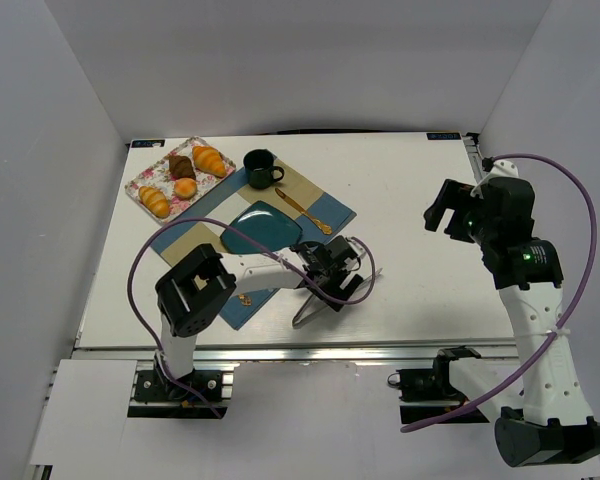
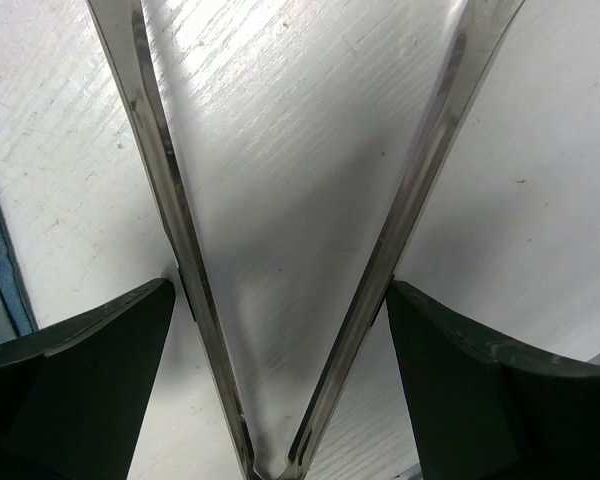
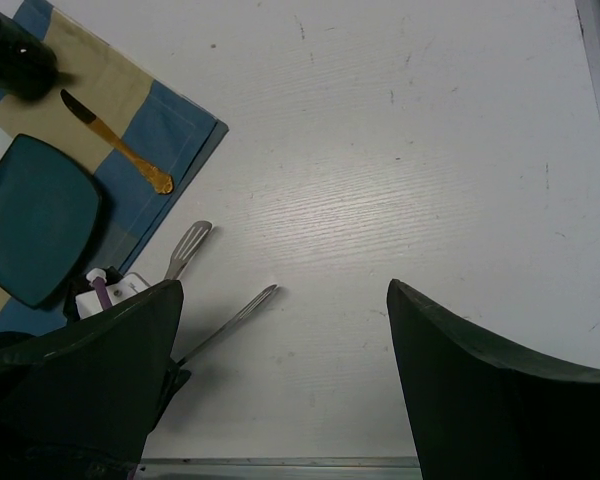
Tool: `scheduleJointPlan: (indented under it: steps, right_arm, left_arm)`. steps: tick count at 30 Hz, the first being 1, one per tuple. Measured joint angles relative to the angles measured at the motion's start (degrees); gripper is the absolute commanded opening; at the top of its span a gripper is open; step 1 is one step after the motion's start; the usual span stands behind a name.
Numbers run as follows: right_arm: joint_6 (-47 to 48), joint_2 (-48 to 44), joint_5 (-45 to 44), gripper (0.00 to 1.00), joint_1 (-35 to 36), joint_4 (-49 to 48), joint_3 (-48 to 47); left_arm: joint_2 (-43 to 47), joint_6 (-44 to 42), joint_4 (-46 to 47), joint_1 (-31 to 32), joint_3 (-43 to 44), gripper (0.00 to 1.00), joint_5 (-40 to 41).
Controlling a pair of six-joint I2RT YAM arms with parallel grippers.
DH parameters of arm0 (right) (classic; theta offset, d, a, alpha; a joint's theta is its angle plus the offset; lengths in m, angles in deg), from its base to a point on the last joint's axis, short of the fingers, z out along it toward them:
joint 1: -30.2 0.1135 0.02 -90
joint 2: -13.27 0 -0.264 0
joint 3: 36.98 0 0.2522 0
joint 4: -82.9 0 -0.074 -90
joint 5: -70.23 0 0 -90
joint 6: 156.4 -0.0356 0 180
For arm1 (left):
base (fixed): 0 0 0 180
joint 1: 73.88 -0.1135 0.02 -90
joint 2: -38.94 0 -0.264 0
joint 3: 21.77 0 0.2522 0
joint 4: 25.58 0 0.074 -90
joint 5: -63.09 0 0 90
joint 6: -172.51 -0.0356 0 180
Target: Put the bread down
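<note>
Two golden-orange croissants lie on a floral tray [image 1: 140, 180] at the far left: one croissant [image 1: 208, 158] at its back, the other croissant [image 1: 154, 200] at its front. Both grippers are far from them. Metal tongs [image 1: 318, 300] lie on the table by the placemat's near right corner. My left gripper [image 1: 335, 268] is open and straddles them. In the left wrist view the left gripper [image 2: 278, 290] has its fingers just outside the spread tong arms [image 2: 155, 180]. My right gripper [image 1: 448, 210] hangs open and empty over the bare right side, right gripper [image 3: 285, 285] above the tabletop.
The tray also holds a dark brown pastry [image 1: 181, 166] and a small round bun [image 1: 185, 187]. A blue and tan placemat [image 1: 325, 205] carries a teal plate [image 1: 260, 227], a dark cup [image 1: 261, 168] and a gold utensil [image 1: 302, 210]. White walls enclose the table.
</note>
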Motion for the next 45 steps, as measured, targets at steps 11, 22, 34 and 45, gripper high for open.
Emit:
scheduleJointPlan:
  steps: [11, 22, 34, 45]
  right_arm:
    - [-0.33, -0.9, 0.5, 0.89, 0.0, -0.13, 1.09]
    - [-0.35, -1.4, 0.52, 0.89, 0.0, -0.11, 1.55]
    - [-0.9, -1.81, -0.22, 0.89, 0.0, 0.13, 1.38]
    - [-7.54, -1.95, -6.75, 0.89, 0.0, 0.87, -8.7]
  left_arm:
    - [2.05, -0.26, 0.02, 0.02, -2.69, 0.98, 0.15]
    - [2.21, 0.07, -0.57, 0.0, -2.97, 0.74, 0.83]
    - [1.42, 0.92, -8.37, 0.02, 1.29, 0.64, 0.48]
    - [1.07, 4.81, -20.87, 0.02, 25.14, 0.61, 6.56]
